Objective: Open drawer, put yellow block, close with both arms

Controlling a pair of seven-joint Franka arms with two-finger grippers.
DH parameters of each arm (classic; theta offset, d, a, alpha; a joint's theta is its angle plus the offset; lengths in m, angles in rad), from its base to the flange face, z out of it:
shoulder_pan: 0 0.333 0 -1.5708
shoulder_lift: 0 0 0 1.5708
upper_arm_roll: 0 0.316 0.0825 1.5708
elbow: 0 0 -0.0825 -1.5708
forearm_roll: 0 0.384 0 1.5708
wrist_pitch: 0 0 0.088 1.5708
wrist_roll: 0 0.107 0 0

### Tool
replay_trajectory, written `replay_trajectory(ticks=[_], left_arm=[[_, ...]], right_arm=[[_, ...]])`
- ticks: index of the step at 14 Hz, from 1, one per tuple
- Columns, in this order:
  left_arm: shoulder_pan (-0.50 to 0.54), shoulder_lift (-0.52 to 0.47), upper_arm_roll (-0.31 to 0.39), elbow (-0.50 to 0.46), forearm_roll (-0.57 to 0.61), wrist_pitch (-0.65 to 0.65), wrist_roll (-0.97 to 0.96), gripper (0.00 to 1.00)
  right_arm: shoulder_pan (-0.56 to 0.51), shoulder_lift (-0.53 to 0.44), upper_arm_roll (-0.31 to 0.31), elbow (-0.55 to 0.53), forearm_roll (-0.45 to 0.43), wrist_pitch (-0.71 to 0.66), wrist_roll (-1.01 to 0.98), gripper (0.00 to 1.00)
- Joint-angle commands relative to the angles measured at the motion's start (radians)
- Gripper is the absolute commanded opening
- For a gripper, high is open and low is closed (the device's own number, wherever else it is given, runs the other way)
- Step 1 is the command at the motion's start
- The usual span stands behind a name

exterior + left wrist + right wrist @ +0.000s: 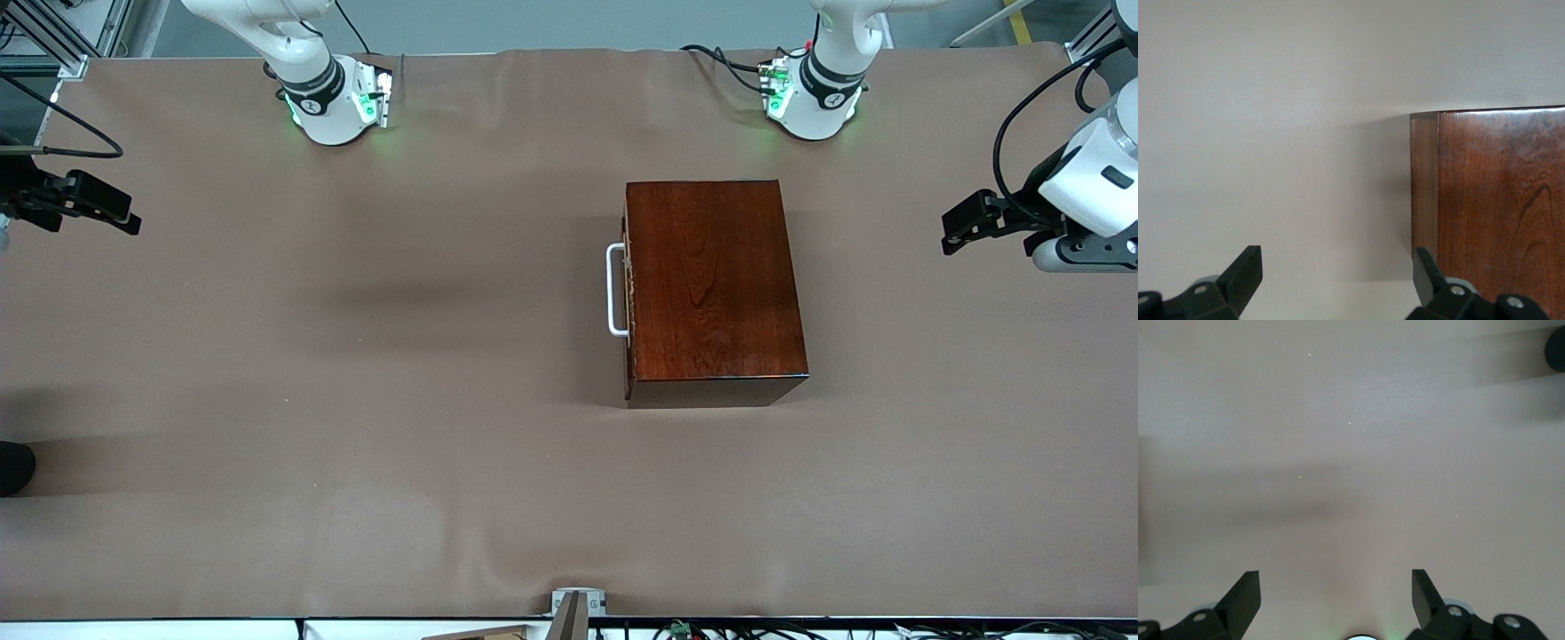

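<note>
Between both tools: drawer point(629, 284) shut | left tool point(1335, 283), right tool point(1336, 600) spread

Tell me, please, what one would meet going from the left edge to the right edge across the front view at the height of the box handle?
right gripper → bare table → white handle → closed drawer front → wooden box → left gripper

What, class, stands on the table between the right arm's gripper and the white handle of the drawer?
Nothing visible. The right gripper, fingers open, waits at the right arm's end of the brown table. Only bare cloth lies between it and the white U-shaped handle of the closed drawer in the dark reddish-brown wooden box.
</note>
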Motion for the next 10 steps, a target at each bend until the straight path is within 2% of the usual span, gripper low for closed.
replay_trajectory(ticks=[1, 10], left_arm=[[0.009, -0.005, -0.005, -0.002, -0.021, 0.011, -0.003, 1.00], [0.010, -0.009, -0.003, -0.004, -0.020, 0.021, -0.003, 1.00]], right_arm=[[-0.005, 0.003, 0.003, 0.011, -0.003, -0.009, 0.009, 1.00], [0.001, 0.012, 0.001, 0.010, -0.003, -0.011, 0.004, 1.00]])
